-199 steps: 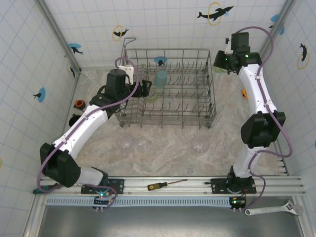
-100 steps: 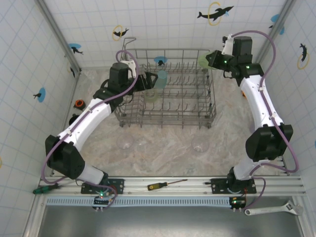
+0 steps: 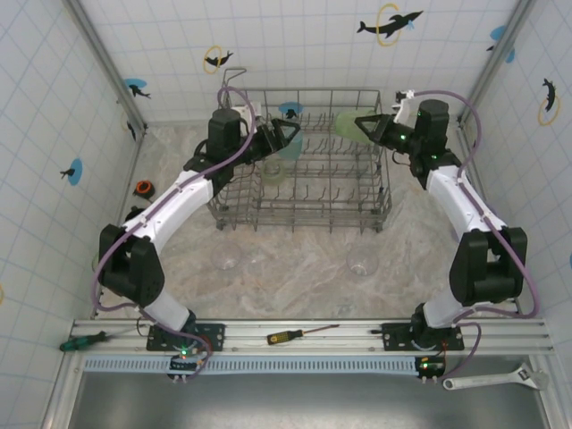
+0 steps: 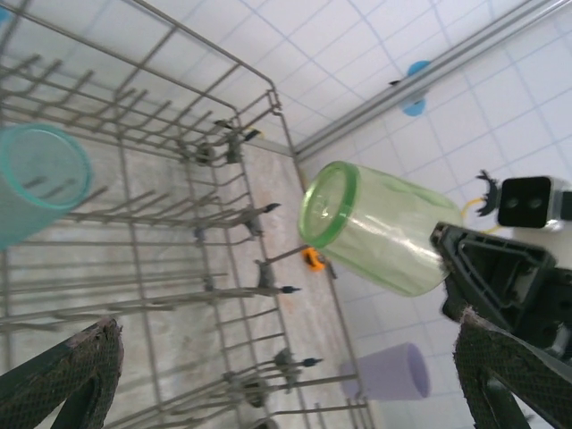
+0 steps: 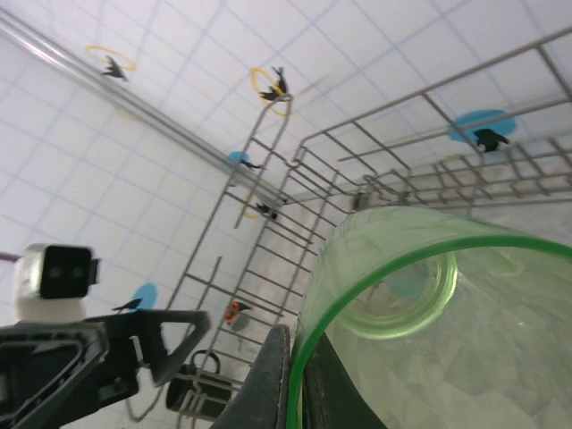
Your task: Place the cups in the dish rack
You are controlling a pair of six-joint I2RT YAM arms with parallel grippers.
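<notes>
The marbled surface (image 3: 304,290) carries the dish rack (image 3: 299,219) toward its far side. The left hand (image 3: 286,136) hangs over the rack's far left part, fingers spread wide — nothing between them. The right hand (image 3: 368,126) is clamped on a pale green cup (image 3: 346,122), held on its side above the rack's far right corner with its base toward the left hand. A teal cup (image 3: 291,145) sits among the tines just beside the left hand. Three clear glasses (image 3: 361,262) stand on the surface in front of the rack.
</notes>
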